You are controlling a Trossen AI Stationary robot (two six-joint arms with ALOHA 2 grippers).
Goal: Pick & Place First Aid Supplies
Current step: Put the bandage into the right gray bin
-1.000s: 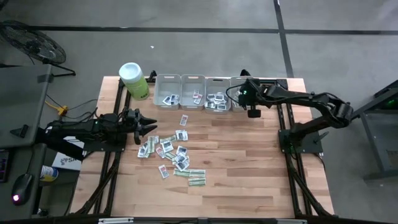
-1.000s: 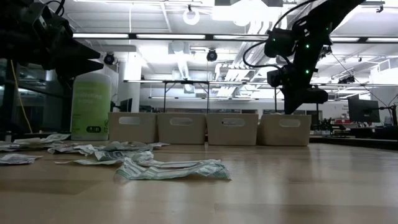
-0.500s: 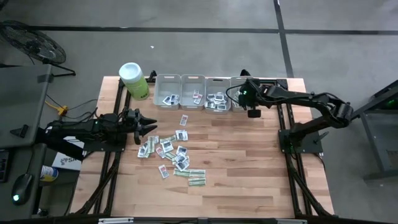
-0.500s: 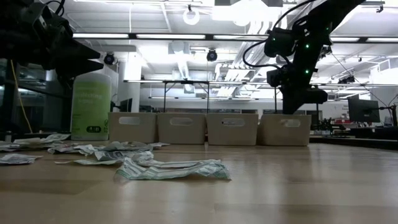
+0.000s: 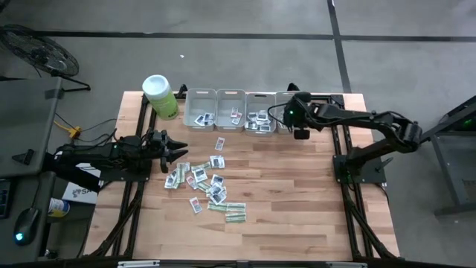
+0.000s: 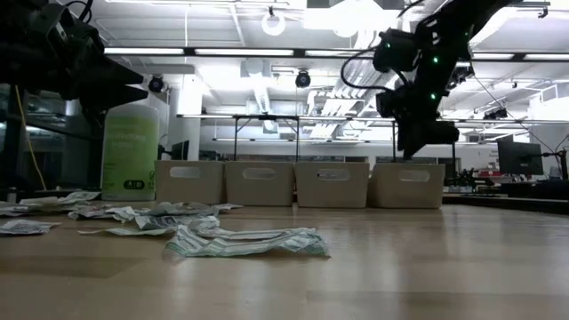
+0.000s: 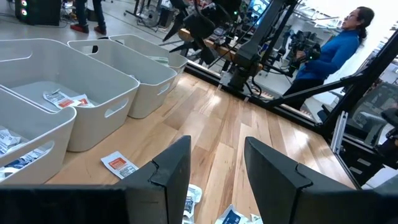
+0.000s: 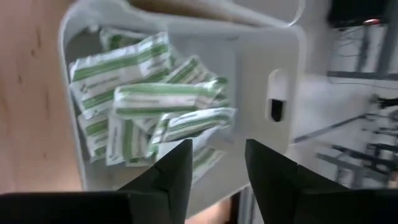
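Now, left to right. Your left gripper (image 5: 178, 151) hovers at the table's 9 o'clock, fingers apart, empty, aimed at the packets (image 5: 207, 184). These lie scattered mid-table, toward 7 o'clock, white squares with green strips at the pile's near edge; one red-print packet (image 5: 219, 143) sits alone nearer the bins. A canister (image 5: 160, 96) stands at 11 o'clock. Four bins (image 5: 201, 109) line the 12 o'clock edge, each already holding some packets.

Your right gripper (image 8: 216, 171) hangs over the rightmost bin (image 8: 261, 56), around 1 o'clock. Its fingers stand apart with nothing between them; green-and-white strips (image 8: 163, 99) lie piled in the bin below.

Risks, as I judge them:
- Strips heap high in that bin; lifting out at an angle could clip the wall or drag one out.
- Pile packets overlap, so a pinch may take two or slide one off flat wood.
- Both arms reaching mid-table together could cross paths.
- Wrong bin if the print is misread.

Surface: pale wood planks, smooth, on a dark frame.

Room: grey concrete floor, bright ceiling lights, benches and equipment behind. A person (image 7: 328, 50) in blue stands well beyond the table's right side.
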